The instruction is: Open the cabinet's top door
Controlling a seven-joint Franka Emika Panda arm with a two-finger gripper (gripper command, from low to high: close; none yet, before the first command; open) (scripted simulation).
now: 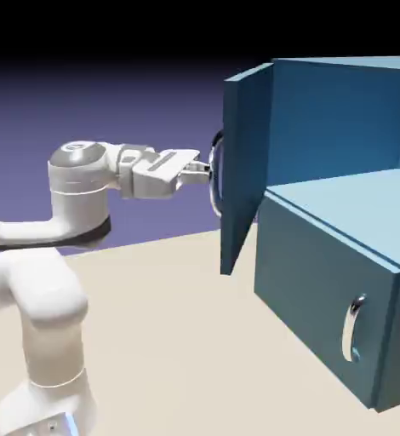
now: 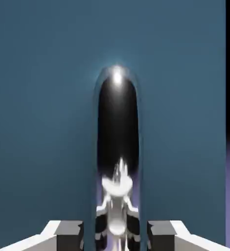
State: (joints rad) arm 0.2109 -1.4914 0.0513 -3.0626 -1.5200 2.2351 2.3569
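Observation:
The teal-blue cabinet [image 1: 340,255] stands at the right. Its top door [image 1: 244,170] is swung wide open toward the arm, baring the lighter blue inside. My gripper [image 1: 205,173] reaches in from the left and is open around the door's curved silver handle [image 1: 215,174]. In the hand view that handle [image 2: 118,147] runs upright between my two grey fingertips [image 2: 68,235], with the door panel [image 2: 43,98] filling the picture behind it.
The lower panel [image 1: 322,298] with its own silver handle [image 1: 353,328] is closed. The beige table [image 1: 169,341] stretches in front of the cabinet. My white arm [image 1: 76,183] rises at the lower left.

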